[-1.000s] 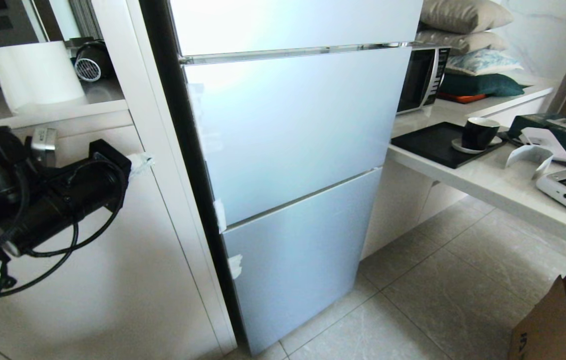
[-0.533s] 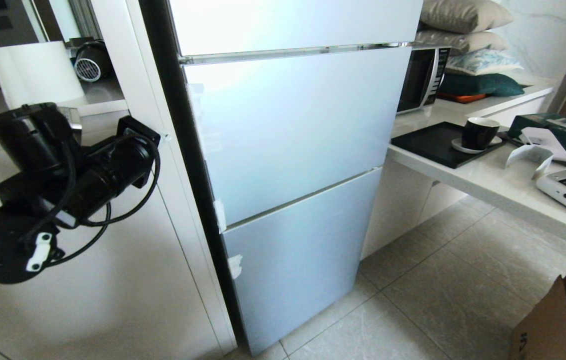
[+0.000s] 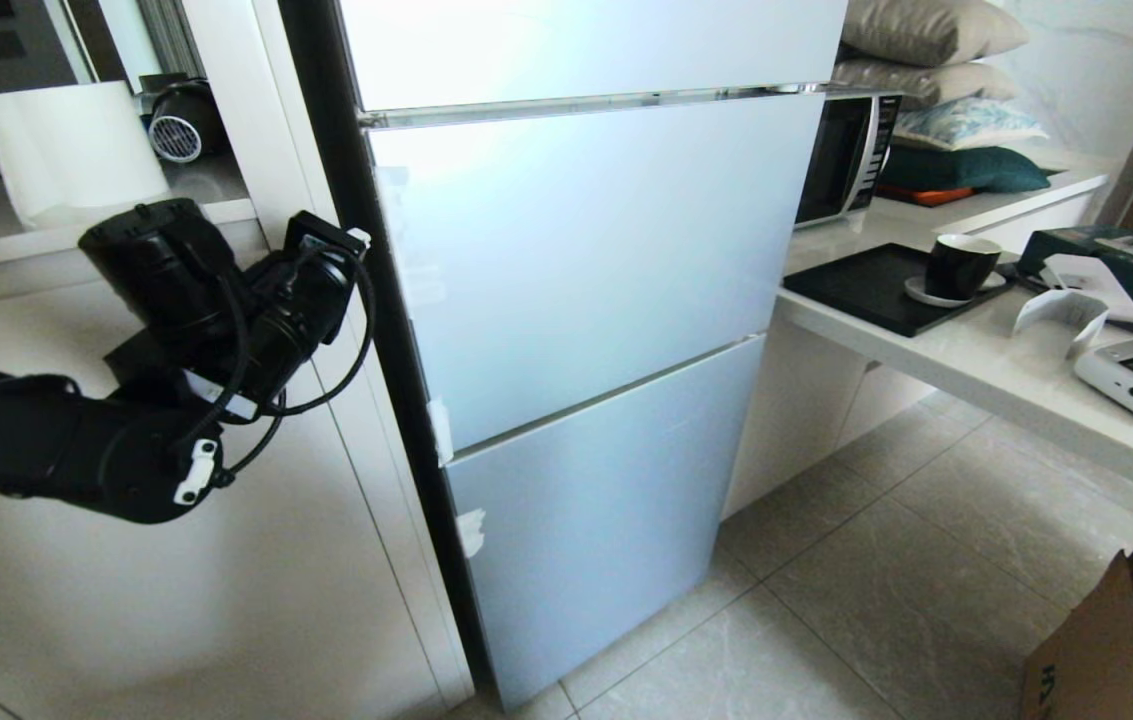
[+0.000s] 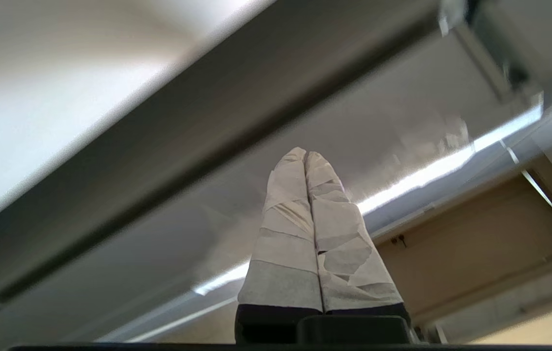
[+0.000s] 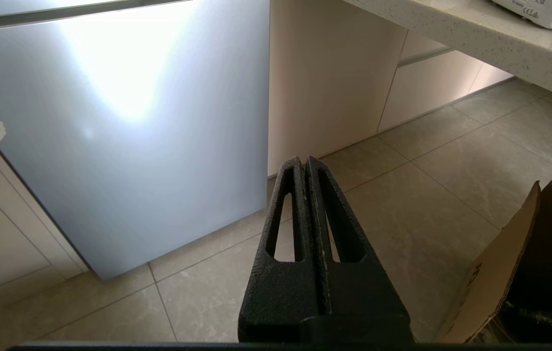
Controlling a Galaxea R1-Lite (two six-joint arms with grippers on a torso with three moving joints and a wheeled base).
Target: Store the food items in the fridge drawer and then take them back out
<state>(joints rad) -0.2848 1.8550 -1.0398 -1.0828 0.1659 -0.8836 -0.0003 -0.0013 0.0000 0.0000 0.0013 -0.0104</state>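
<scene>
The fridge (image 3: pixel 586 260) stands with all its doors shut, so the fridge drawer is hidden and no food items are in view. My left gripper (image 3: pixel 356 238) is raised at the left edge of the middle door, close to the dark side strip (image 3: pixel 366 300). In the left wrist view its tape-wrapped fingers (image 4: pixel 283 204) are pressed together, the gripper (image 4: pixel 305 154) shut on nothing. My right gripper (image 5: pixel 303 160) hangs shut and empty over the floor tiles, in front of the lowest door (image 5: pixel 124 122).
A white cabinet (image 3: pixel 226 560) flanks the fridge on the left, with a paper roll (image 3: pixel 66 150) on its ledge. At the right a counter (image 3: pixel 1006 380) carries a black tray (image 3: pixel 876 285), a cup (image 3: pixel 958 265) and a microwave (image 3: pixel 841 155). A cardboard box (image 3: pixel 1116 650) sits on the floor.
My left arm has risen and swung right, from in front of the white cabinet to the fridge's left edge. The right arm and the fridge doors have not moved.
</scene>
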